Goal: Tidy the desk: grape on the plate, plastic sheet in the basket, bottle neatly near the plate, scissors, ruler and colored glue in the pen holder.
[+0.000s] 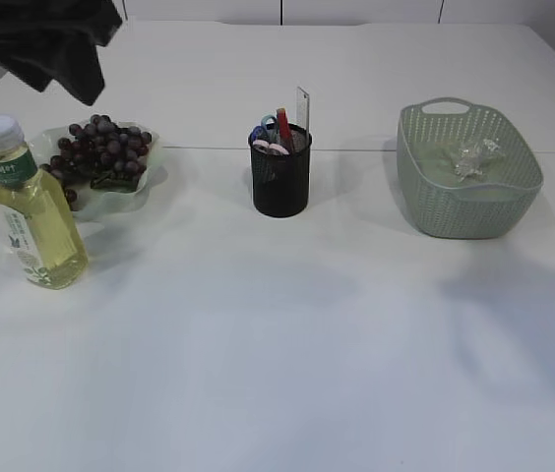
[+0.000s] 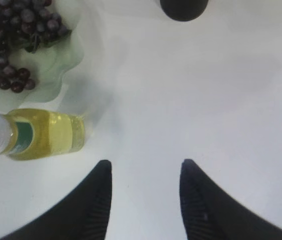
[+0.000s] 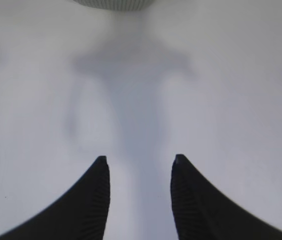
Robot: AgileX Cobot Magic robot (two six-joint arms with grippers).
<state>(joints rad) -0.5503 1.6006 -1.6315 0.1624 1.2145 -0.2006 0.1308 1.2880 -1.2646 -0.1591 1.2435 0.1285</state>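
A bottle (image 1: 33,211) of yellow liquid with a white cap stands upright at the left, just in front of the pale green plate (image 1: 150,157). A bunch of dark grapes (image 1: 100,147) lies on the plate. The black mesh pen holder (image 1: 280,179) holds the scissors (image 1: 266,133), the ruler (image 1: 303,106) and a red glue stick (image 1: 282,126). The crumpled plastic sheet (image 1: 476,157) lies in the green basket (image 1: 455,211). My left gripper (image 2: 145,167) hangs open over bare table, right of the bottle (image 2: 41,134), with nothing between its fingers. My right gripper (image 3: 139,162) is open and empty too.
My left arm (image 1: 51,39) shows as a dark mass at the top left, above the plate. The basket's rim (image 3: 113,4) edges the top of the right wrist view. The pen holder (image 2: 183,9) sits at the top of the left wrist view.
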